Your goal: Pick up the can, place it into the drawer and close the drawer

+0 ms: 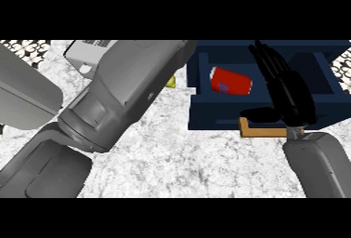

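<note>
The can (230,81) lies in the open drawer (205,111); the right hand (288,95), fingers straight and empty, overlaps it. The left forearm (120,93) hides the counter's (198,162) far left.

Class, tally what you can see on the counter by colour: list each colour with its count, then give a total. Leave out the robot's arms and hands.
Red: 1, the red cylindrical can
Dark blue: 1, the open dark blue drawer box holding it
Tan: 1, the tan wooden drawer handle
White: 1, the white boxy appliance
Yellow: 1, a small yellow object, mostly hidden
Total: 5
</note>
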Controlling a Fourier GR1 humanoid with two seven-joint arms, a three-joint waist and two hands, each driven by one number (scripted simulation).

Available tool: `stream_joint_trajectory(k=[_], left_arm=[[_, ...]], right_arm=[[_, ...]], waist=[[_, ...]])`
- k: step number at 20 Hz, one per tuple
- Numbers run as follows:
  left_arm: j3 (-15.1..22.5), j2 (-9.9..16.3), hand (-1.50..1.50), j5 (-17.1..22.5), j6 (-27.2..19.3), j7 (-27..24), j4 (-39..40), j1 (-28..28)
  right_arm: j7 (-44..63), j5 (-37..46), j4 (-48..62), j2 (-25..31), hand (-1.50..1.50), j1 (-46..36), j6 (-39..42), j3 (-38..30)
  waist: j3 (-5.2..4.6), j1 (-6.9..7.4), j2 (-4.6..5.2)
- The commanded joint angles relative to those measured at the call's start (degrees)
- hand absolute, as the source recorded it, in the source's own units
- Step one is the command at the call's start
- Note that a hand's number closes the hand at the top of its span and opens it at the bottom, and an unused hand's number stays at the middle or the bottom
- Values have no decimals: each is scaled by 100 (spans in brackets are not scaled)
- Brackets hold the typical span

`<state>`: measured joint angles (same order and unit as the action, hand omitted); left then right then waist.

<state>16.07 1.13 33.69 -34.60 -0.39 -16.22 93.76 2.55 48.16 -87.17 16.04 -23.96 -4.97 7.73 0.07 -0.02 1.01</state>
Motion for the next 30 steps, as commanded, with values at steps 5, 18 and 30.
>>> stream_joint_trajectory(k=[5, 18, 30], left_arm=[[-60, 449, -150, -152, 208, 336, -110, -104], [52, 1057, -150, -325, 491, 600, -1189, -1070], [212, 1193, -150, -455, 326, 1189, -2230, -1508]], right_arm=[[-487, 694, 2160, -463, -150, -907, -1102, -22], [-463, 1328, 4981, -619, -150, -2827, -2816, -758], [-473, 1426, 6543, -577, -150, -4209, -3460, -1179]], waist=[[-2, 107, -44], [-8, 406, -76], [-3, 603, -7]])
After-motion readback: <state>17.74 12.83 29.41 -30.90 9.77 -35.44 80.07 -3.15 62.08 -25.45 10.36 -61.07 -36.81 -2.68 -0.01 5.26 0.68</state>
